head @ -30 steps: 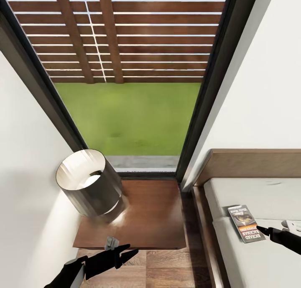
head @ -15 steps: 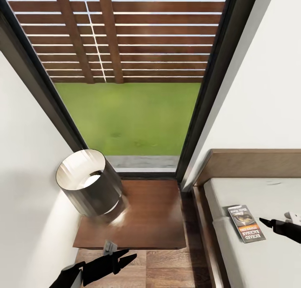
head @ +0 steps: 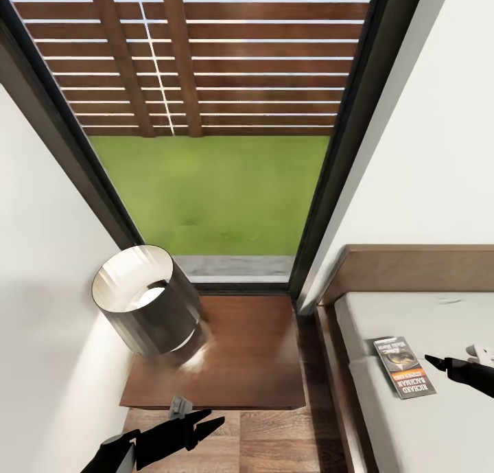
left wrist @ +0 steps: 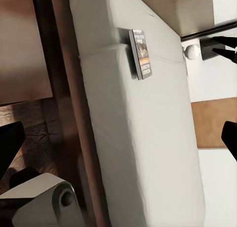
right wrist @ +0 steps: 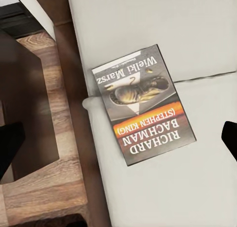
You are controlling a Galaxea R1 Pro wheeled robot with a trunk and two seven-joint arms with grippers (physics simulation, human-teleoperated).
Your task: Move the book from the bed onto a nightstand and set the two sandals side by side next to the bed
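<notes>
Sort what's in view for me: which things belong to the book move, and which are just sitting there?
Belongs to the job:
- book, lying flat on the mattress
- bed
- nightstand
- right hand, just beside the book

Just there:
- lamp on the nightstand
- window

The book [right wrist: 142, 105] reads "Wielki Marsz", "(STEPHEN KING)", "RICHARD BACHMAN".

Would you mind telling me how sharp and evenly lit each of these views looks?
Head view: the lamp shade is smeared, with a pale glare streak on the nightstand beside it; the window scene is bright. Right wrist view: the book is crisp enough to read its lettering. Left wrist view: the mattress looks soft, evenly lit, with little shadow.
</notes>
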